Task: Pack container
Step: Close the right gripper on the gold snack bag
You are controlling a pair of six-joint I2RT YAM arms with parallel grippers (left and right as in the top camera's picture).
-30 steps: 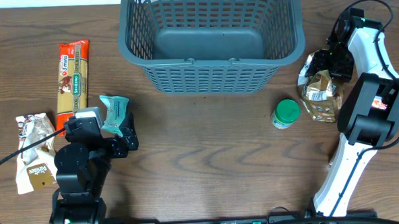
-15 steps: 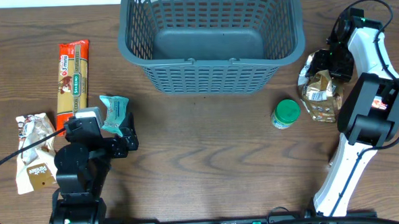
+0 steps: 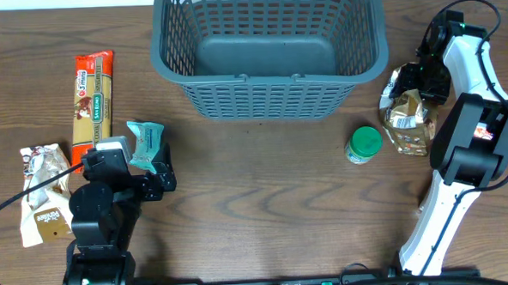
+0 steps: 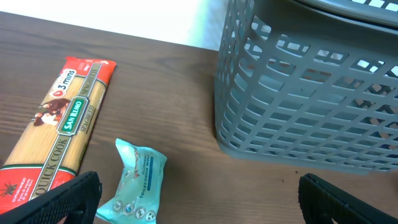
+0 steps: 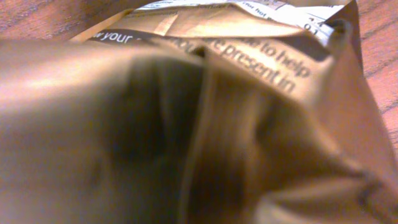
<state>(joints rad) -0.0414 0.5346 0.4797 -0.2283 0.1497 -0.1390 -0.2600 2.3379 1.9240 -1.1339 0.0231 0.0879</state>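
The container, a large grey-blue lattice basket [image 3: 269, 97], stands at the back middle of the table with nothing in it; its side also shows in the left wrist view [image 4: 298, 112]. My left gripper [image 3: 142, 171] is open and empty high over the table, just in front of a teal tissue pack [image 3: 145, 140] [image 4: 137, 183]. My right gripper [image 3: 415, 86] is down on the top of a crumpled gold foil bag [image 3: 408, 119]. The bag fills the right wrist view [image 5: 199, 112] and hides the fingers.
A red spaghetti pack [image 3: 93, 96] [image 4: 59, 130] lies at the left. A white and brown snack bag [image 3: 43, 195] lies at the far left. A small jar with a green lid [image 3: 364, 144] stands left of the gold bag, in front of the basket's right corner.
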